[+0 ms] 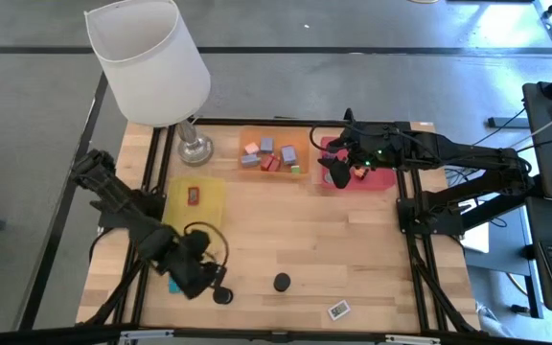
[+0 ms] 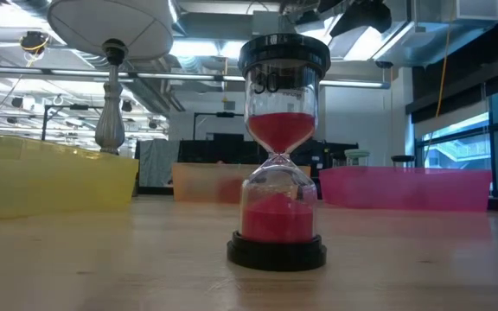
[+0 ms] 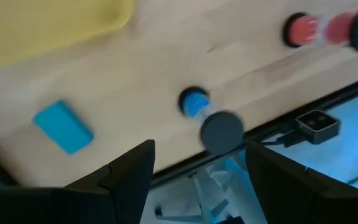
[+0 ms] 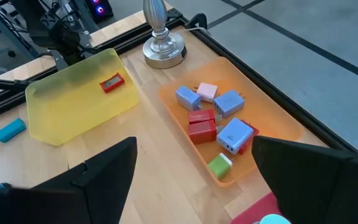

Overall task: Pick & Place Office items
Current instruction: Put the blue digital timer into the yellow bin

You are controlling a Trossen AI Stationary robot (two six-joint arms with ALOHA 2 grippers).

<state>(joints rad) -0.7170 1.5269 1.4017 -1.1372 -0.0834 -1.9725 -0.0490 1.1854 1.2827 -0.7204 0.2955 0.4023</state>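
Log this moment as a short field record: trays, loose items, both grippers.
yellow tray: one small red item
orange tray: cluster of red and lavender blocks
loose items: red hourglass, white tag, teal block
left gripper: open, over the blue hourglass
right gripper: open, above the pink tray

Yellow tray (image 4: 73,99), orange tray (image 4: 272,118), teal block (image 4: 11,130), red-sand hourglass (image 2: 277,155).

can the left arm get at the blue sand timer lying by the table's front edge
Probably yes: the left gripper hangs open just over the blue sand timer, nothing lies between, and the teal block sits well aside.
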